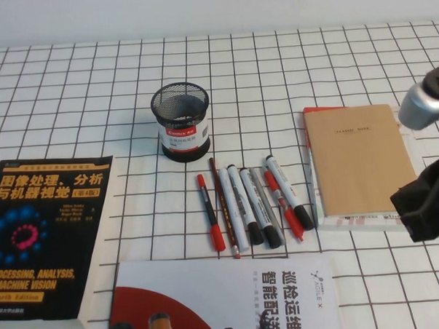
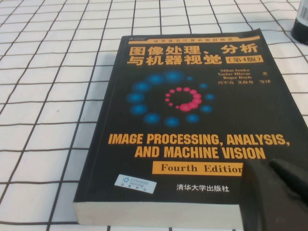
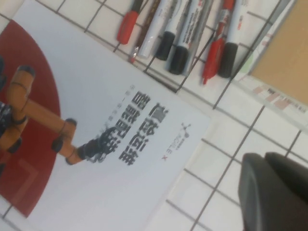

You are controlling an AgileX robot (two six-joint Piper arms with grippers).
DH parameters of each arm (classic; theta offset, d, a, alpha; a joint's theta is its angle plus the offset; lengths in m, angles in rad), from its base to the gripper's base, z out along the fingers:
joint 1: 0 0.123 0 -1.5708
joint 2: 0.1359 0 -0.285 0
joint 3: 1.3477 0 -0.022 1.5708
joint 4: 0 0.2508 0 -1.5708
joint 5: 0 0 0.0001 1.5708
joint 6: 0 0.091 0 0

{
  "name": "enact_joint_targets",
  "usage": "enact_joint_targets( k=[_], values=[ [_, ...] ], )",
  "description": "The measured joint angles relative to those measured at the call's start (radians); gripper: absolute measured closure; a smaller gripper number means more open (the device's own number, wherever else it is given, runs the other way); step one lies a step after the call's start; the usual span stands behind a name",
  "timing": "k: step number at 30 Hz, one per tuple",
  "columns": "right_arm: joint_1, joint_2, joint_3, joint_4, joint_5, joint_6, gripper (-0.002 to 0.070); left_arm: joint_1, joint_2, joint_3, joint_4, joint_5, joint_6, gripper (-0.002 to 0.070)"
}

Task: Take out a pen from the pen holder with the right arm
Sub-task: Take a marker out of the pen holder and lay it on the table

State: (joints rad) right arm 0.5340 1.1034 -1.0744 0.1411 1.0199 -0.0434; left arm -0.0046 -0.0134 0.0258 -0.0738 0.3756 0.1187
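Observation:
The black mesh pen holder (image 1: 180, 122), with a white and red label, stands upright at the table's middle back; no pen sticks out of it. Its base also shows at the corner of the left wrist view as the pen holder (image 2: 301, 26). Several pens and markers (image 1: 254, 205) lie side by side on the cloth in front of it, and the right wrist view catches their cap ends (image 3: 178, 33). My right gripper (image 1: 412, 203) hangs at the right edge, apart from the pens, shut and empty (image 3: 276, 192). My left gripper (image 2: 276, 195) is shut over the black book.
A black textbook (image 1: 44, 238) lies at the front left. A white and red booklet (image 1: 225, 299) lies along the front edge. A brown notebook (image 1: 358, 162) on a white pad sits right of the pens. Checked cloth covers the table.

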Motion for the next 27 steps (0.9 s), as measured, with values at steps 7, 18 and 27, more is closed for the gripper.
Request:
enact_joint_targets(
  k=[7, 18, 27],
  values=[
    [-0.077, -0.267, 0.345, -0.065, -0.434, -0.013, 0.0692, 0.000, 0.000, 0.000, 0.000, 0.000, 0.000, 0.0679],
    [-0.417, -0.801, 0.949, -0.071, -0.843, -0.013, 0.0692, 0.000, 0.000, 0.000, 0.000, 0.000, 0.000, 0.0679],
    [-0.519, -1.074, 1.096, -0.003, -0.852, -0.011, 0.0692, 0.000, 0.000, 0.000, 0.000, 0.000, 0.000, 0.0679]
  ],
)
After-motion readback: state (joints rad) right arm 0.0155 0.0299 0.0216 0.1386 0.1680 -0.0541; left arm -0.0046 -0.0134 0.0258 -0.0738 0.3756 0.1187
